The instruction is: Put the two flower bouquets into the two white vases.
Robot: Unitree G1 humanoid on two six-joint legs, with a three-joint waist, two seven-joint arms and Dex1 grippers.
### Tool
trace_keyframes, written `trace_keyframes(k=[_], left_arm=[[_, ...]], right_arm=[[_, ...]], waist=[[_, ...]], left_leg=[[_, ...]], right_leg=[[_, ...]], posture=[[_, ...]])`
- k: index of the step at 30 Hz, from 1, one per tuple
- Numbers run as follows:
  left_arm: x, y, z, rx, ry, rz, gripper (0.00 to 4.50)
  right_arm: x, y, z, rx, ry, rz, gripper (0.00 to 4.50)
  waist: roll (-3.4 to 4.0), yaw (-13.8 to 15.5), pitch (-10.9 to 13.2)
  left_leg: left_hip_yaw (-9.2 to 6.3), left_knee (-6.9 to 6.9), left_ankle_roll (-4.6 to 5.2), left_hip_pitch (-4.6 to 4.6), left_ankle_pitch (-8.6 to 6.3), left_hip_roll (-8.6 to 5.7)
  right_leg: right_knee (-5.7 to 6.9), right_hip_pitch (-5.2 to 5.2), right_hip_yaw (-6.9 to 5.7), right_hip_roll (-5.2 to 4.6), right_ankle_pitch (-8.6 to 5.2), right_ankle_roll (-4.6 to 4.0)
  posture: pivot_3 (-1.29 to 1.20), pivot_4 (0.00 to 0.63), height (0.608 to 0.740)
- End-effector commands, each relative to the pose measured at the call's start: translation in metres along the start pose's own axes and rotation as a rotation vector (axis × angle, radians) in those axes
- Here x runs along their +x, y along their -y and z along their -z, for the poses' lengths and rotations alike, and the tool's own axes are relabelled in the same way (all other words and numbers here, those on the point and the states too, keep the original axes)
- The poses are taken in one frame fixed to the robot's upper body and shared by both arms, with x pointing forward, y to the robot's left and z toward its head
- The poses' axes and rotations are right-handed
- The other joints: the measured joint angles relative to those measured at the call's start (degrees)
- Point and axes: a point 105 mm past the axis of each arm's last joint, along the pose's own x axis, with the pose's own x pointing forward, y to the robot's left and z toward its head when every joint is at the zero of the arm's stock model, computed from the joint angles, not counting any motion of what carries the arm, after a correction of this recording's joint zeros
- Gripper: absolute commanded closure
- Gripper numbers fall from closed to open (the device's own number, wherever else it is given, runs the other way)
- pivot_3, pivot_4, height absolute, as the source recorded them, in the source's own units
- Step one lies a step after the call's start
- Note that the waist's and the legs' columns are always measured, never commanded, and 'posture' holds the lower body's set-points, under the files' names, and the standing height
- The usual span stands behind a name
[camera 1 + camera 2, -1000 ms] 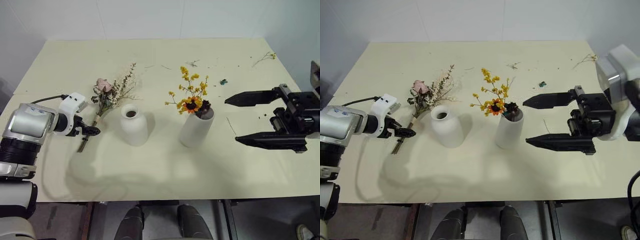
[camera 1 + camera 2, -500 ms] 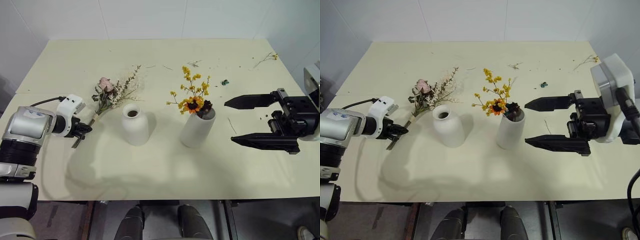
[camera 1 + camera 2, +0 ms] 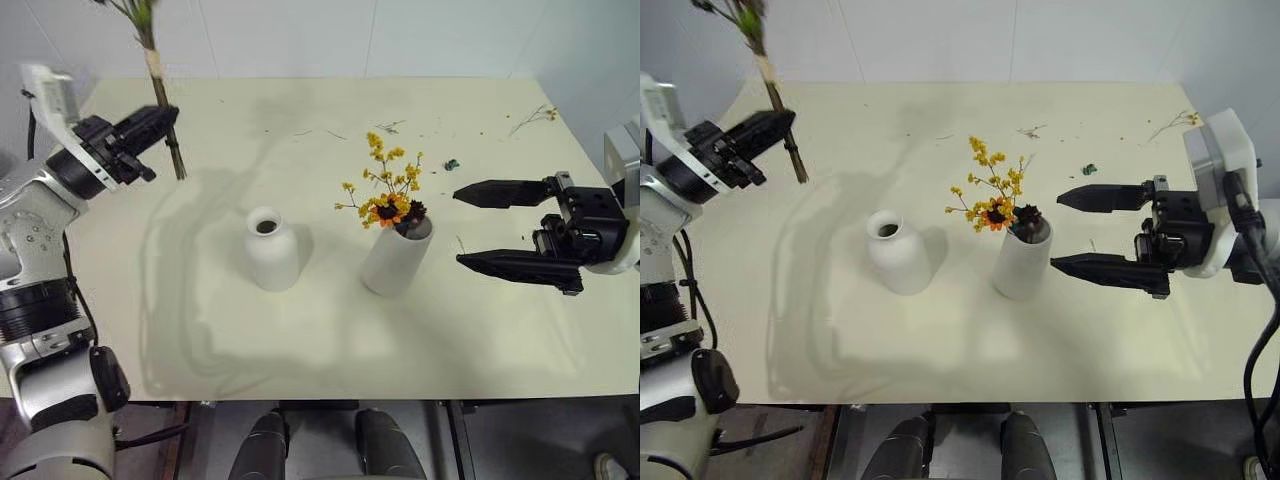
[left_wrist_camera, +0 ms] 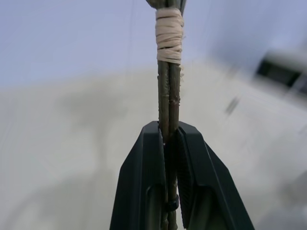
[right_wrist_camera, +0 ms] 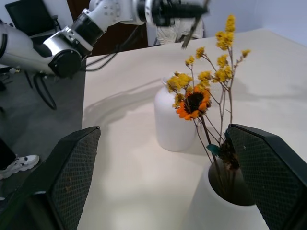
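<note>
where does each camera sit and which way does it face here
Left and right eye views: on the head, looking forward and down over the cream table, both arms in view; both share the squat white narrow-necked vase.
Left wrist view: along the left gripper, shut on the brown taped stems of the rose bouquet.
Right wrist view: between the open right gripper fingers, facing the tall white cylinder vase of small yellow flowers; it shares the squat vase too.

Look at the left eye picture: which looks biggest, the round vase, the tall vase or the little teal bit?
1. Tall vase and round vase: they look much alike in size, so I won't rank them.
2. Little teal bit: clearly the smallest.
</note>
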Motion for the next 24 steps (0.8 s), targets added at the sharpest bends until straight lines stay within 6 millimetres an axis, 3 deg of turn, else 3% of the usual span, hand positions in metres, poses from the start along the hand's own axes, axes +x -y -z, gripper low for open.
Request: trace_keyframes(k=[1,9,24], left_arm=[[0.006,0.043,-0.025,0.034,0.128,0.195,4.44],[0.009,0.081,0.011,-0.084,0.067,0.324,4.44],[0.013,0.076,0.049,-0.083,0.109,0.317,4.44]], right_arm=[[0.001,0.0,-0.003,-0.028,0.018,-0.005,0.0],[0.003,0.0,0.002,-0.014,0.021,0.009,0.0],[0.005,-0.003,0.004,0.001,0.058,0.045,0.0]], waist=[[-0.02,0.0,0.0],[-0.01,-0.1,0.0],[-0.02,0.2,0.0]], left_leg=[[0.0,0.01,0.0,0.0,0.0,-0.01],[0.02,0.04,0.0,0.11,0.0,0.02],[0.02,0.05,-0.01,0.11,0.01,-0.01]], right_leg=[[0.0,0.01,0.0,0.0,0.01,0.01],[0.06,0.06,0.07,0.07,0.03,0.02],[-0.06,0.13,0.06,0.06,0.06,0.03]], posture=[[0.0,0.15,0.74],[0.0,0.15,0.74],[0.0,0.15,0.74]])
